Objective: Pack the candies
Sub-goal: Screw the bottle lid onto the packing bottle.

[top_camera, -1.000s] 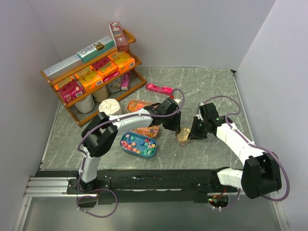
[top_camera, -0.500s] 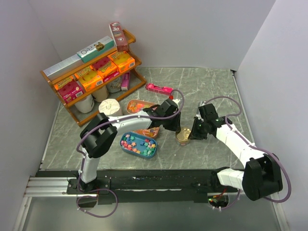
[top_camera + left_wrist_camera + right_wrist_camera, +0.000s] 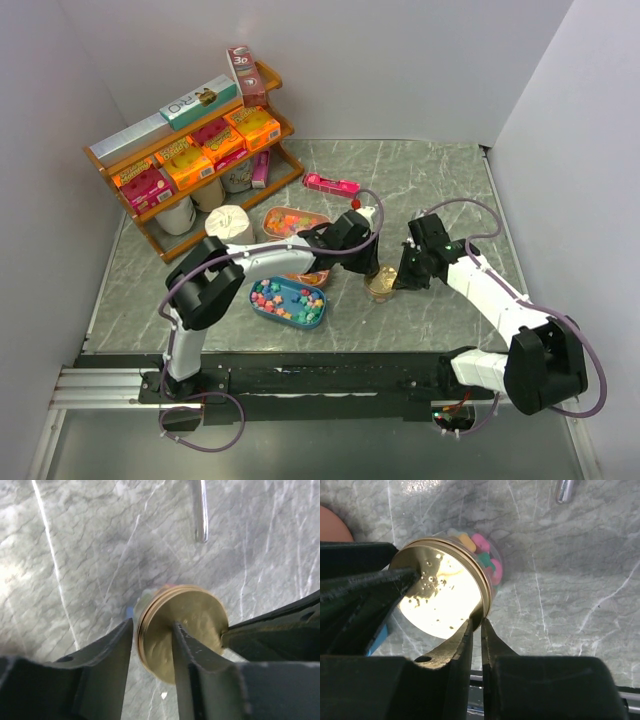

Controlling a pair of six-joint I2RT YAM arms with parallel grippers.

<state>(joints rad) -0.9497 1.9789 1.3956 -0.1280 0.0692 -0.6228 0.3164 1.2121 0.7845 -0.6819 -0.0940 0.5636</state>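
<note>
Right wrist: candies (image 3: 480, 542) sit under the gold lid (image 3: 440, 590) with right tool (image 3: 476, 622) at its rim; hold of left tool (image 3: 152, 630) unclear.

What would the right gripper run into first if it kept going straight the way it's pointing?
The gold lid on the jar of candies. The right gripper sits right at the lid's near rim, so contact looks almost immediate, though depth is unclear.

gold metal lid (image 3: 442, 592) on a clear jar (image 3: 500, 550)
lid smooth, mirror-glossy at the right gripper (image 3: 476, 624) tips; its fingers (image 3: 450, 655) matt black plastic; beyond them glossy candies (image 3: 480, 542) behind the clear wall; polished grey marble-look table (image 3: 570, 580).
</note>
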